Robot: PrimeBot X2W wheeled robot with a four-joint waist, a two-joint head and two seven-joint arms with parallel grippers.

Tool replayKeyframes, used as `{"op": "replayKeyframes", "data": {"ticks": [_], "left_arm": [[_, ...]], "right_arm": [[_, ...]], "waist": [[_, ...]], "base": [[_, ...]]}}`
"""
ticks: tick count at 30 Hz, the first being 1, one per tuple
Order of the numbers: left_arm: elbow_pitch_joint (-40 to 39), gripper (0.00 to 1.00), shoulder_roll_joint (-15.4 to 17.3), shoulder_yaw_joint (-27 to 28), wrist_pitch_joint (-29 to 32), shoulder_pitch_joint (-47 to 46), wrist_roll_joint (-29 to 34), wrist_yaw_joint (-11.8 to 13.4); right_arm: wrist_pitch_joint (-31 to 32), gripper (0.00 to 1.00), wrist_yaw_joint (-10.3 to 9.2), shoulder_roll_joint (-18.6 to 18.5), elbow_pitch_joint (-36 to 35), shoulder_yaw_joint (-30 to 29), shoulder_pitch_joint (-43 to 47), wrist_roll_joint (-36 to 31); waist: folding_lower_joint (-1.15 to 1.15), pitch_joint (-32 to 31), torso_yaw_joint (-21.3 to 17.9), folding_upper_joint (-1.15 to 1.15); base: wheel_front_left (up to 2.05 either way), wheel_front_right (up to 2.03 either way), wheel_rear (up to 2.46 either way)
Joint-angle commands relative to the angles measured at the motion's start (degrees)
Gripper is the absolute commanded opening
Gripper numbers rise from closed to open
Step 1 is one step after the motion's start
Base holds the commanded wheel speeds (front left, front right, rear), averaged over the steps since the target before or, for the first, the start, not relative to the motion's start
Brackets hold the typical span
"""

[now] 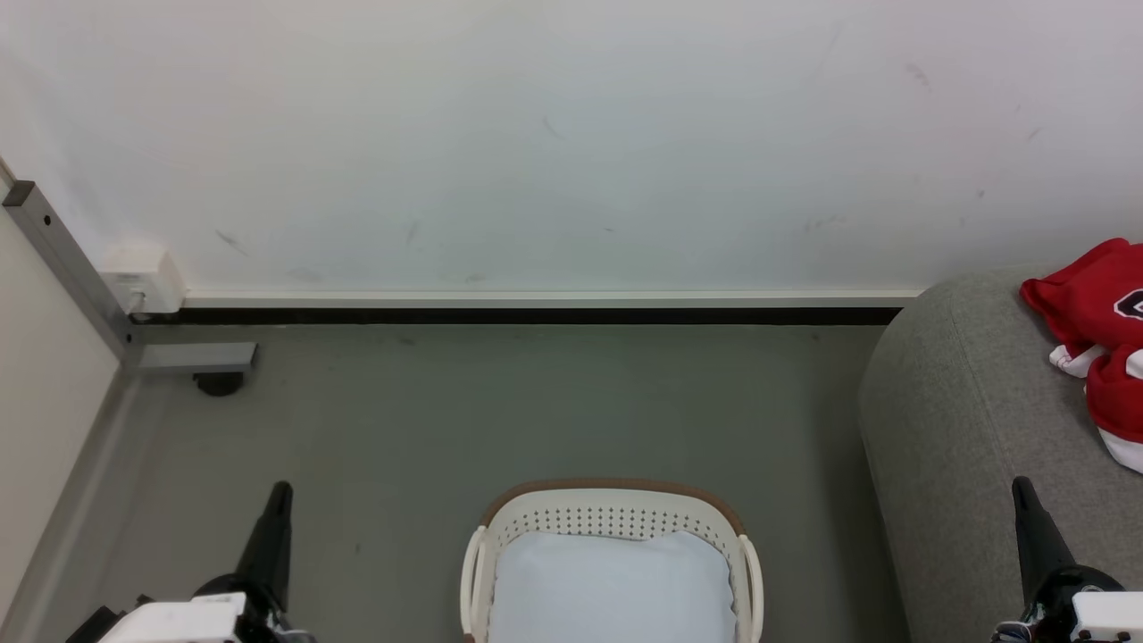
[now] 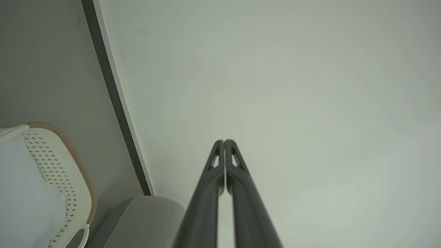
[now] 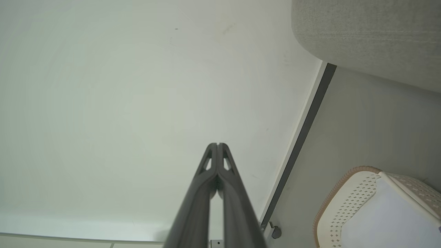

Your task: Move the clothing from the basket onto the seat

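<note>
A: Lay it out for me, biggest thing first.

B: The large grey fabric sofa with rounded edges [image 1: 955, 420] takes the right side of the head view. The oval cream plastic basket with perforated sides and a brown rim [image 1: 616, 489] stands on the grey floor [image 1: 536, 402] at bottom centre, near the sofa's flank, with a strip of floor between them.

A: And the clothing?

B: The red sports clothing with white trim [image 1: 1094, 304] lies heaped on top of the sofa and is cut off by the view's right edge. What shows of it runs from the wall end toward the robot.

A: Anything red left in the basket?

B: None that I can see. A plain white pillow-like pad [image 1: 612, 580] covers the inside. The basket's near end is cut off at the bottom edge, so I can't vouch for that part.

A: The pincers?

B: The left gripper [image 1: 279, 489] at lower left and the right gripper [image 1: 1020, 487] at lower right each have their long dark fingers pressed together, with nothing between them. Both point up toward the pale wall [image 1: 571, 134].

A: Which relation matters next?

B: The basket lies between the two grippers, inward of each. The clothing lies ahead of the right gripper and outward of it, so that gripper is far the nearer. I judge the transfer done. If a garment needed tidying, the right arm would suit.
</note>
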Motion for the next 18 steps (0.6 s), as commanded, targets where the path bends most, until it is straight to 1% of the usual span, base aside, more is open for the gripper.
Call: {"op": "replayKeyframes", "data": {"ticks": [1,4,18], "left_arm": [[-0.18,0.0,0.09,0.34,0.37,-0.71,-0.8,-0.52],[-0.17,0.0,0.07,0.48,0.63,-0.85,-1.94,-0.63],[-0.18,0.0,0.07,0.44,0.61,-0.81,-1.82,-0.47]], "right_arm": [[0.28,0.0,-0.12,-0.45,-0.31,-0.26,-0.71,1.2],[0.59,0.0,-0.12,-0.45,-0.32,-0.36,-0.88,2.17],[0.56,0.0,-0.12,-0.44,-0.29,-0.33,-0.84,1.85]], "waist": [[0.0,0.02,0.03,0.0],[0.0,0.1,0.13,0.0],[0.0,0.1,0.13,0.0]], "base": [[0.0,0.0,0.0],[0.0,0.0,0.0],[0.0,0.0,0.0]]}}
